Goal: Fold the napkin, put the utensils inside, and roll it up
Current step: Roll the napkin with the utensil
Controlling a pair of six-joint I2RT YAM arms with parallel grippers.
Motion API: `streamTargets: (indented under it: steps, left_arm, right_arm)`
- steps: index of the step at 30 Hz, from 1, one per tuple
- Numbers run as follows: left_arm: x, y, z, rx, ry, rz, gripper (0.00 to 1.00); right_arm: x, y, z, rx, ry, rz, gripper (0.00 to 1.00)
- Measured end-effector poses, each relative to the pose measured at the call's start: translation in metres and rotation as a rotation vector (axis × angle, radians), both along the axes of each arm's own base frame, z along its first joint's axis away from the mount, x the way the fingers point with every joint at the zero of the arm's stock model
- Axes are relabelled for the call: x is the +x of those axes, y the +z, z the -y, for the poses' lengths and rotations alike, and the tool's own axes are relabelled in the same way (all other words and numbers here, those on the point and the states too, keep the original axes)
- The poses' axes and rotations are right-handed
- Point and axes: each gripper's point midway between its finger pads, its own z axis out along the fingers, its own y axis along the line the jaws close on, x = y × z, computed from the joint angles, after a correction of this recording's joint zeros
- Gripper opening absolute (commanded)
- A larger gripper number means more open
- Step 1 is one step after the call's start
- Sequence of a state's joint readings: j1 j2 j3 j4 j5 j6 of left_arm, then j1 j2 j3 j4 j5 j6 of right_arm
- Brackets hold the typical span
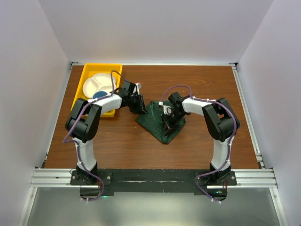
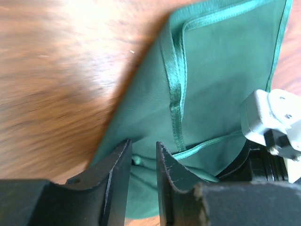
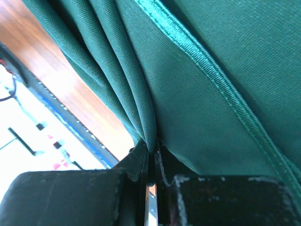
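One dark green napkin (image 1: 162, 123) lies near the middle of your worktop (image 1: 122, 146), folded over into a rough diamond with one corner toward the arm bases. The weave is fine and matte, with a shiny satin hem (image 2: 175, 89) along the edges. Layers overlap, and on the right side the cloth gathers into soft pleats. Your right fingers (image 3: 136, 165) are closed tight, pinching those pleats. Your left fingers (image 2: 115, 174) stand slightly parted at the napkin's left edge, with a bit of cloth showing in the gap; whether they touch it you cannot tell. A yellow tray (image 1: 89, 70) sits at the far left.
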State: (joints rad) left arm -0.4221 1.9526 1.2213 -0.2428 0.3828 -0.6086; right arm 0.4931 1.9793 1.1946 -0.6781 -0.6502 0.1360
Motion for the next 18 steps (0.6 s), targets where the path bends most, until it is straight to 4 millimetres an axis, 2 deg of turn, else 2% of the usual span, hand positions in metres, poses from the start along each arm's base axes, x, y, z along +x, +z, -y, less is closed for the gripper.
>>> streamTargets:
  steps: [3,5,9,15,18]
  left_arm:
    - [0.004,0.014,-0.008,0.026,0.021,0.033,0.26]
    - [0.004,0.026,-0.007,0.009,0.021,0.061,0.18]
    - [-0.015,0.040,-0.003,-0.056,-0.001,0.088,0.10]
    - [-0.057,0.021,0.019,-0.164,-0.055,0.031,0.05]
    - [-0.065,0.015,0.031,-0.212,-0.069,0.014,0.04]
  right_arm:
    - [-0.001,-0.001,0.000,0.027,-0.028,-0.024,0.00]
    - [-0.001,-0.001,0.000,0.043,-0.045,-0.037,0.00]
    - [-0.001,-0.001,0.000,0.077,-0.085,-0.067,0.00]
    - [-0.003,-0.001,-0.002,0.105,-0.117,-0.095,0.00]
    - [-0.003,-0.001,-0.003,0.106,-0.122,-0.099,0.00]
